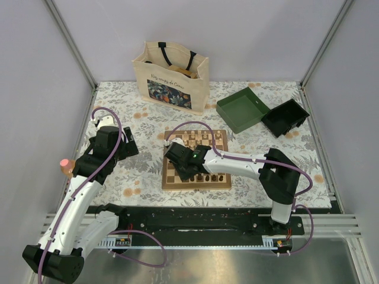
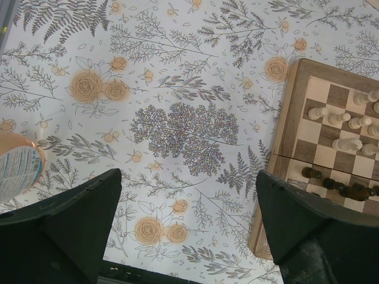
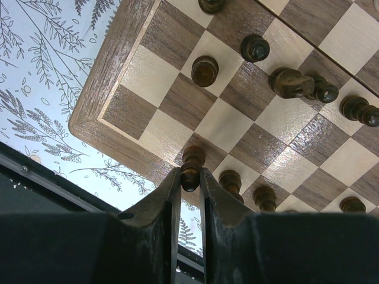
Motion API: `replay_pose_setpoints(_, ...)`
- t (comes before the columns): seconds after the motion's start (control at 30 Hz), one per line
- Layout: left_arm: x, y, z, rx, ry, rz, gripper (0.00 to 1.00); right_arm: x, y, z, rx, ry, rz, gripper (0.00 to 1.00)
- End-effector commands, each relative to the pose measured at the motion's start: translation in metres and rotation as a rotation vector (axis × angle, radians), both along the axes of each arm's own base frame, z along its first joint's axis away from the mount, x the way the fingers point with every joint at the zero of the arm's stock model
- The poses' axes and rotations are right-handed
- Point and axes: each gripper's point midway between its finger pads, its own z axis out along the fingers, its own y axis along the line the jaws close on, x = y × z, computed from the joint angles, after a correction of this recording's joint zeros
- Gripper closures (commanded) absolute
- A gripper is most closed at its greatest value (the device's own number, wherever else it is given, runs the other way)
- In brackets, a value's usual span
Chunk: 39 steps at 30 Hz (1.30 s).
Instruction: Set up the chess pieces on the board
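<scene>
Seen from above, the worktop (image 1: 142, 171) has a flowered cloth and pale walls around it. The board (image 1: 177, 184) lies in the middle, closer to the near edge. A tote bag (image 1: 172, 77) and an open green box (image 1: 240, 109) stand by the far edge. The right pincer (image 1: 188, 174) is over the board and the left pincer (image 1: 129, 145) is near the left edge.

The left wrist view shows its fingers wide apart over bare cloth. Cream pieces (image 2: 349, 127) and dark pieces (image 2: 337, 186) stand on the board.

Only the right wrist view shows the grip: the fingers are closed on a dark piece (image 3: 190, 168) near a board corner.
</scene>
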Motion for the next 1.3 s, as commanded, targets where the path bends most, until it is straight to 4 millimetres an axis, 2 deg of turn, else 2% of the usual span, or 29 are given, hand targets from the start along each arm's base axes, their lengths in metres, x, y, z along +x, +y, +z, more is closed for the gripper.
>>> replay_pose_setpoints(0.0,0.005,-0.001,0.002,-0.004,-0.019,-0.002,0.01,0.002,-0.009,0.006,-0.019,-0.022,0.006,0.78)
replay_pose_setpoints(0.63,0.005,0.0,0.004,-0.006,-0.022,-0.002,0.01,0.001,-0.012,0.006,-0.026,-0.02,0.013,0.77)
replay_pose_setpoints(0.93,0.005,-0.001,0.003,-0.007,-0.02,-0.006,0.01,0.004,-0.005,0.016,0.001,-0.029,0.009,0.6)
replay_pose_setpoints(1.27,0.005,0.0,0.005,-0.006,-0.028,-0.001,0.01,0.013,0.014,0.036,0.055,-0.061,0.016,0.56)
